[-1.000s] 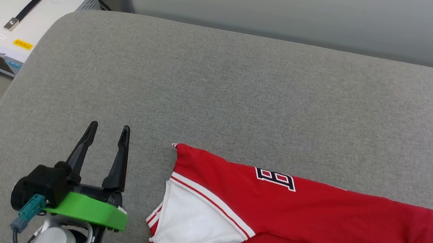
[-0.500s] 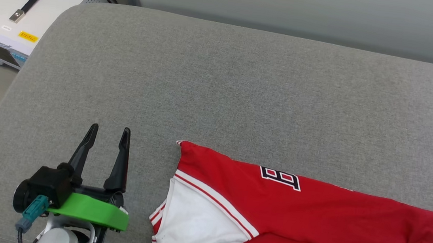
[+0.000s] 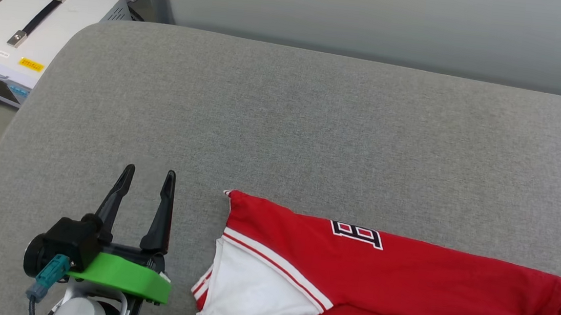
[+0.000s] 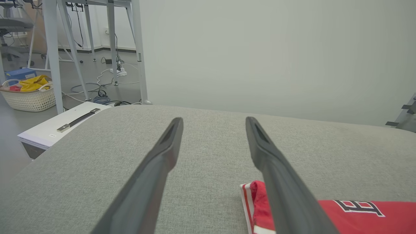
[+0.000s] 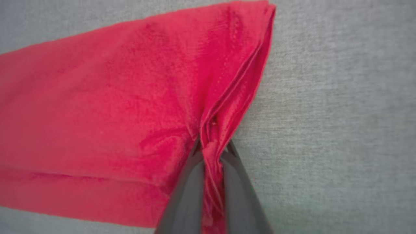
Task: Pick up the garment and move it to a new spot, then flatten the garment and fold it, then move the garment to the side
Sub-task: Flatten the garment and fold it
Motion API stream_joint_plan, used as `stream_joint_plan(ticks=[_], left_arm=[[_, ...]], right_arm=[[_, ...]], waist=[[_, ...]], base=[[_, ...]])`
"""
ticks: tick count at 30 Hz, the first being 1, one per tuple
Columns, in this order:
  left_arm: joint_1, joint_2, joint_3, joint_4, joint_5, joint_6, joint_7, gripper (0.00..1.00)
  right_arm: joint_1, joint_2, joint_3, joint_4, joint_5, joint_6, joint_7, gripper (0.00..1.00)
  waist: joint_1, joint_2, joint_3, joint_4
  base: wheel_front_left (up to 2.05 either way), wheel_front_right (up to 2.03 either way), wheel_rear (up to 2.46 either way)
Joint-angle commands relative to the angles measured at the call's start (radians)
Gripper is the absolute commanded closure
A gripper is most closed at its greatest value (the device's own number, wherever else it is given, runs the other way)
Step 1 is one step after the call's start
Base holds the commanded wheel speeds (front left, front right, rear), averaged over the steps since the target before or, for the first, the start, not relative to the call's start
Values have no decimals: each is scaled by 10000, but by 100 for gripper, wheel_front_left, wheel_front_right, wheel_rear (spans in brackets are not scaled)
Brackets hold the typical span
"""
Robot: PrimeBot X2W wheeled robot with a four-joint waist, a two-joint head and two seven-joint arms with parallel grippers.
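Garment (image 3: 402,287) folded long, right tool (image 5: 213,144) clamped on its right end.
Left tool (image 3: 150,171) spread, empty; that pinch seems meant for folding that end over.

We see a desk (image 3: 314,130) covered in grey woven cloth, with a rounded corner at its far left. On it, near its front edge and right of the middle, lies the garment (image 3: 402,282), folded lengthwise into a long red band that runs left to right. Its white sleeve (image 3: 251,299), trimmed in red and white stripes, lies flat at the left end. A black, white-edged "B" (image 3: 357,234) shows at its far edge. At its right end we see several stacked layers, puckered at the near corner.
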Motion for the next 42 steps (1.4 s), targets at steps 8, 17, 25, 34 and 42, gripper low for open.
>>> stream_joint_plan(ticks=[8,17,25,34,42], left_arm=[[139,46,-101,44,-73,-30,-57,0],[300,3,-146,121,-116,-30,-57,0],[543,-14,-230,213,-153,-30,-57,0],[634,74,-367,302,-244,-30,-57,0],[642,139,-446,372,-275,-30,-57,0]], right_arm=[[-314,-794,-1441,477,-1094,-23,-652,100],[-84,-401,-1795,-147,-1240,-23,-233,100],[619,247,-1064,-1538,-820,-23,452,100],[855,1188,-72,-3179,8,-23,1355,100],[363,2043,1668,-3672,293,-23,1607,100]], waist=[[0,0,-249,-251],[0,0,-554,-286],[0,0,-979,-258],[0,0,-1247,-89],[0,0,-1304,87]], base=[[0,0,0],[0,0,0],[0,0,0],[0,0,0],[0,0,0]])
